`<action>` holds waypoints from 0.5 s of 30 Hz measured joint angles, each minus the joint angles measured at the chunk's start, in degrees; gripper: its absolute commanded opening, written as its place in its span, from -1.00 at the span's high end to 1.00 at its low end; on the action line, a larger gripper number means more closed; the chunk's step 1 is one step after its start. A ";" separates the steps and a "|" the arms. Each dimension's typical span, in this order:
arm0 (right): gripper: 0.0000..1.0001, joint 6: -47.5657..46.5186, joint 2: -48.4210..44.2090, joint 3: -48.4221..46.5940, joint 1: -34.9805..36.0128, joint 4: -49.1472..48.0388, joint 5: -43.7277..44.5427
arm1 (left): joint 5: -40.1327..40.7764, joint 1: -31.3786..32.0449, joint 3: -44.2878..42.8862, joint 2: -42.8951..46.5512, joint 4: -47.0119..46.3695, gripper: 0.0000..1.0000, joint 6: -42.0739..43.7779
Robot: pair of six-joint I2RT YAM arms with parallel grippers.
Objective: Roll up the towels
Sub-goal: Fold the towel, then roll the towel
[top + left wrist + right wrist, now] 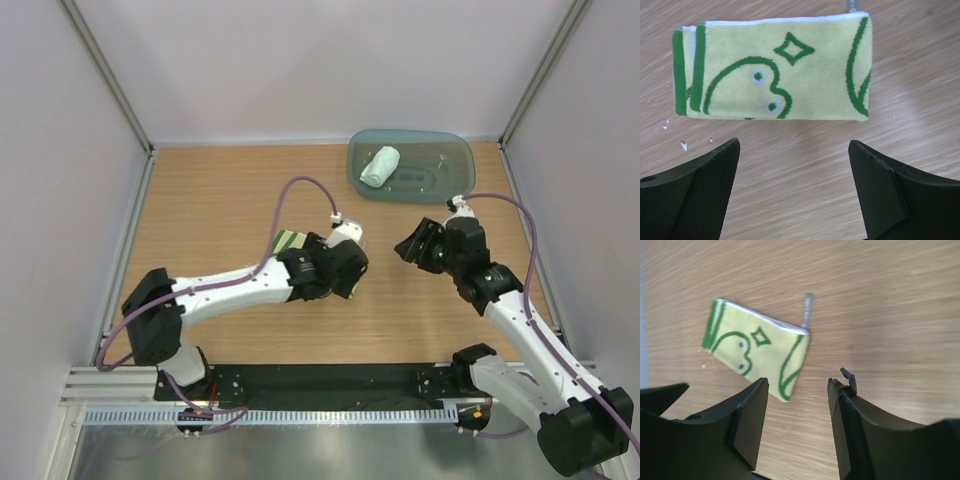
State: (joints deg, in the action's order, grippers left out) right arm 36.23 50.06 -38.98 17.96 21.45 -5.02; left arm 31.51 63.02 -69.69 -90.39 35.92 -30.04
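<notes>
The yellow towel with green drawings lies folded flat on the wooden table, a grey tag at one end. In the top view only a corner of it shows beside the left wrist. My left gripper hangs open and empty well above the table, short of the towel's long edge; it also shows in the top view. My right gripper is open and empty and sits at centre right in the top view. The pale mint-white towel lies rolled in the tray.
The translucent teal tray stands at the back right of the table. Frame posts and white walls close in the left, right and back sides. A black rail runs along the near edge. Small white crumbs lie by the left finger.
</notes>
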 measured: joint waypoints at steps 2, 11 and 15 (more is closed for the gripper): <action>-0.16 0.11 0.59 -0.48 0.00 2.89 3.34 | 2.19 2.45 -2.86 -4.02 0.87 -0.78 -0.09; -0.16 0.31 1.66 -0.66 0.00 8.76 8.74 | 3.67 7.19 -11.82 -19.15 2.34 -0.73 0.48; -0.16 0.31 1.70 -0.66 0.00 9.20 9.16 | 3.21 7.08 -13.03 -22.56 2.36 -0.69 0.70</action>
State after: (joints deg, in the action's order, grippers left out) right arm 36.53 51.77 -39.64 17.96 30.65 4.14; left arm 34.72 70.11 -82.72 -112.95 38.28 -29.34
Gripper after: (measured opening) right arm 0.577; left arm 0.855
